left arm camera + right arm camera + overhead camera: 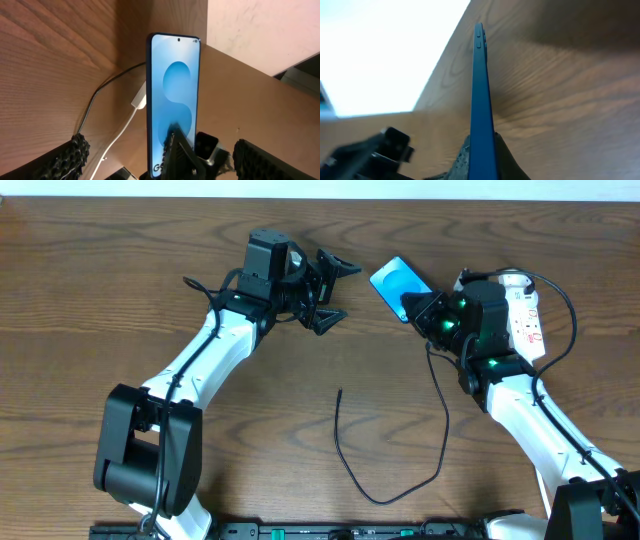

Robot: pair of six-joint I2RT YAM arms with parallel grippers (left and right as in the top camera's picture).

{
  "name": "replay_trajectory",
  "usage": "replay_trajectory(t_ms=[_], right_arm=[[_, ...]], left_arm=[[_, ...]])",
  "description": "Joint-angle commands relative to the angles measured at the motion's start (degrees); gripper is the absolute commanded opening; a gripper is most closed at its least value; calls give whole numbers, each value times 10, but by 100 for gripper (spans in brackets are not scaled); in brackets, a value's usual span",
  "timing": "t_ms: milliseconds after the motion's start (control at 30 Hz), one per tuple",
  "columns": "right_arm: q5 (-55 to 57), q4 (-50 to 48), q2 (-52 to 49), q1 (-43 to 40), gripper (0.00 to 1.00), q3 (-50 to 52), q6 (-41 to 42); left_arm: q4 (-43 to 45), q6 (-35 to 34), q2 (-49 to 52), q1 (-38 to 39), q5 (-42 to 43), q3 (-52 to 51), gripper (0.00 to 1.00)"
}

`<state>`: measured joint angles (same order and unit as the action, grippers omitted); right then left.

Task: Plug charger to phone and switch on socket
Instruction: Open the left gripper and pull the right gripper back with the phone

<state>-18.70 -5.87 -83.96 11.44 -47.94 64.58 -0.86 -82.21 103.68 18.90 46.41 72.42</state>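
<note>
Wooden bench (100,300) beneath us: our right claw (418,308) is pressed tight on the phone's (393,280) lower end, screen facing our left claw (345,290), which is spread wide and empty. We see the charger (337,420) lying loose between our arms and the power strip (527,315) beside the right one.

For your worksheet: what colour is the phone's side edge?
Dark blue; the phone shows it best in right wrist view.

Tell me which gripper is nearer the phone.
Right. The right gripper is clamped on one end of the phone; the left gripper stands open to the phone's left in the overhead view, facing its screen without touching it.
</note>
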Motion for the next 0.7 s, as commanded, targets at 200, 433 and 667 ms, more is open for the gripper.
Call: replay_trajectory(t_ms=[200,433,667], right_arm=[[-47,-11,4,-3,1,-11,188],[-68,-35,4,3,1,-11,241],[-68,-82,4,30,1,-11,289]], left_arm=[[23,14,-15,-19,8,3,93],[23,14,-15,-31,5,3,93],[28,14,-15,-31,-10,3,93]])
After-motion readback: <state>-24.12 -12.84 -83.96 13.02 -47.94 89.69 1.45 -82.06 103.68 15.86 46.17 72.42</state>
